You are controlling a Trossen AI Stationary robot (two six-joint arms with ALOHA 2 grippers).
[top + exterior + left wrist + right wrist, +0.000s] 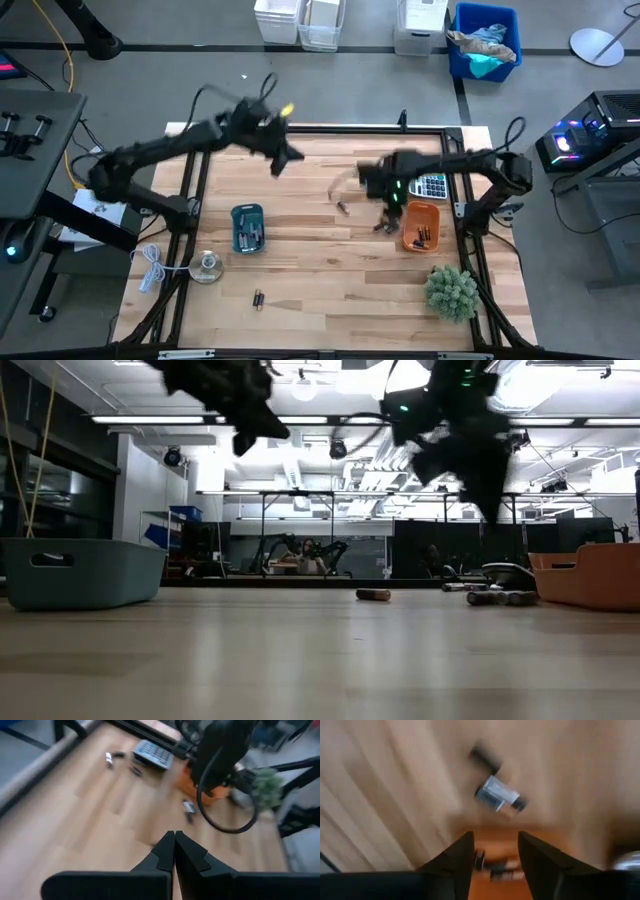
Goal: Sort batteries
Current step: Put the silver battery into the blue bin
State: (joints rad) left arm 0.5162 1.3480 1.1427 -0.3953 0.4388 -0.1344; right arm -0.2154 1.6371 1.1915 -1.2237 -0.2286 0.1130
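The right gripper point(492, 852) hangs with its fingers parted and nothing between them, just beside the orange tray point(420, 225), which holds some batteries point(421, 238). More batteries point(497, 795) lie loose on the desk point(320, 270) next to that tray. The left gripper point(173, 851), clenched and empty, is raised well away from the orange tray, beyond the blue tray point(247, 228).

Motion is smearing the batteries point(496, 795) lying beside the orange tray point(520, 847), making their markings unreadable. The right gripper's point(495, 851) fingers are hiding part of that tray, while its near side is running off frame.
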